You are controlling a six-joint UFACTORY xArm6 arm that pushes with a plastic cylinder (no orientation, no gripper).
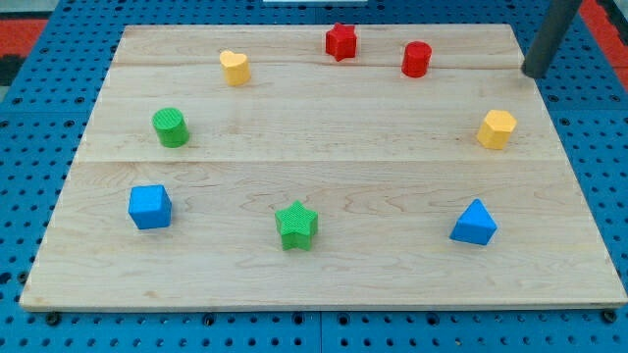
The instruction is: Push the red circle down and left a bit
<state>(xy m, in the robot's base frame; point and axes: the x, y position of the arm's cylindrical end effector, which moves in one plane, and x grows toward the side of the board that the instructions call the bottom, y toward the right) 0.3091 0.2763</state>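
The red circle [416,59] stands near the view's top, right of centre, on the wooden board [324,176]. The red star [340,41] is to its left. My tip [531,74] is at the board's top right edge, well to the right of the red circle and apart from every block. The dark rod rises from it toward the view's top right corner.
A yellow heart [234,67] is at the top left, a green circle [171,127] at the left, a blue cube [149,207] at the bottom left. A green star [296,225] is at the bottom centre, a blue triangle [474,224] at the bottom right, a yellow hexagon [497,128] at the right.
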